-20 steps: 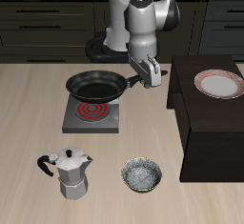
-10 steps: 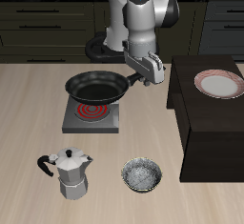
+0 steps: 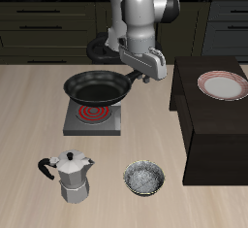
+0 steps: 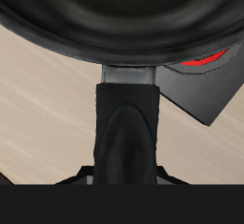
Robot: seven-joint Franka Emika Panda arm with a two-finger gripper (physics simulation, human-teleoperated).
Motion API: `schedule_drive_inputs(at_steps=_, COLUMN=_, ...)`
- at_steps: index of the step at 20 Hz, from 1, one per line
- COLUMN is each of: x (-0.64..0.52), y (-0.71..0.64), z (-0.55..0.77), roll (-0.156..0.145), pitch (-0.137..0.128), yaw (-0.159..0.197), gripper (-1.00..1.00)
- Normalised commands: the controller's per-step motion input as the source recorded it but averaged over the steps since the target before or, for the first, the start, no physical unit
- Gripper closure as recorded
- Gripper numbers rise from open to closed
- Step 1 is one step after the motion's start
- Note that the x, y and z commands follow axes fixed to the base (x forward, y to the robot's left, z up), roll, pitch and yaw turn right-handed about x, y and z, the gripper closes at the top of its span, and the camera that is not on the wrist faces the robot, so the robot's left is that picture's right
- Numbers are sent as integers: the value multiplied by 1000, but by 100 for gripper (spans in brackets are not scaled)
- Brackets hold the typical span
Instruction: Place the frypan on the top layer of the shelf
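The frypan (image 3: 97, 85), clamped by its handle in the gripper (image 3: 145, 69), has been lifted slightly higher off the burner (image 3: 93, 118), shelf (image 3: 215, 125) transfer pending.

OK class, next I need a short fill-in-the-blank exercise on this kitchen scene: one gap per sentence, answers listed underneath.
1. The gripper is closed on the frypan by its ____.
2. The pink-rimmed plate sits on top of the ____.
3. The red rings are on the grey ____ under the frypan.
4. Near the table's front edge, the speckled bowl stands beside the ____ pot.

Answers: handle; shelf; burner plate; moka
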Motion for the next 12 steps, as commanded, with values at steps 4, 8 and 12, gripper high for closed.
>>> schedule_drive_inputs(at_steps=4, x=33, y=-14, z=145, roll=-1, pitch=-1, yaw=94, gripper=100)
schedule_drive_inputs(at_steps=8, x=45, y=-37, z=126, roll=5, pitch=-10, yaw=103, gripper=100)
schedule_drive_inputs(at_steps=12, x=-12, y=-44, z=182, roll=-11, pitch=-8, yaw=125, gripper=100)
